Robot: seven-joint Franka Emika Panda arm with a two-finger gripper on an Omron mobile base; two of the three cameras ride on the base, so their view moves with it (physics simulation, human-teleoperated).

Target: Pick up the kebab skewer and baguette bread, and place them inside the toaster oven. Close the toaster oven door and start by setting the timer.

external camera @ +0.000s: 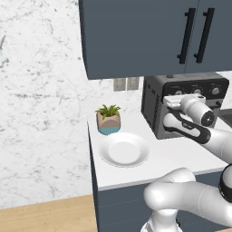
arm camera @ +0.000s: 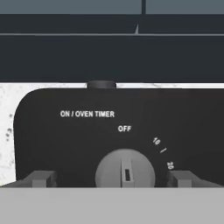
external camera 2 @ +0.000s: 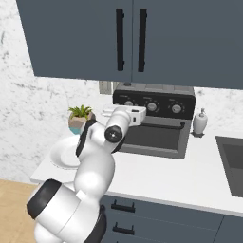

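Observation:
The toaster oven (external camera: pixel 152 108) (external camera 2: pixel 154 142) stands at the back of the counter. Its door (external camera 2: pixel 151 137) is upright and shut, with the black bar handle (external camera 2: pixel 163 125) along its top edge. My gripper (external camera: pixel 174 98) (external camera 2: pixel 138 114) (arm camera: pixel 112 179) is open, level with the leftmost knob of the control panel. In the hand view the timer knob (arm camera: pixel 125 169), under the label ON / OVEN TIMER, sits between my fingertips (arm camera: pixel 43 178) with its pointer at OFF. The fingers are spread wider than the knob and do not touch it. The kebab skewer and the baguette bread are hidden.
A white plate (external camera: pixel 123 150) (external camera 2: pixel 62 154) lies on the counter left of the oven, and a small potted plant (external camera: pixel 108 119) (external camera 2: pixel 80 118) stands behind it. A soap dispenser (external camera 2: pixel 200 122) and a sink (external camera 2: pixel 231 166) are to the oven's right. Dark wall cabinets (external camera: pixel 149 31) hang above.

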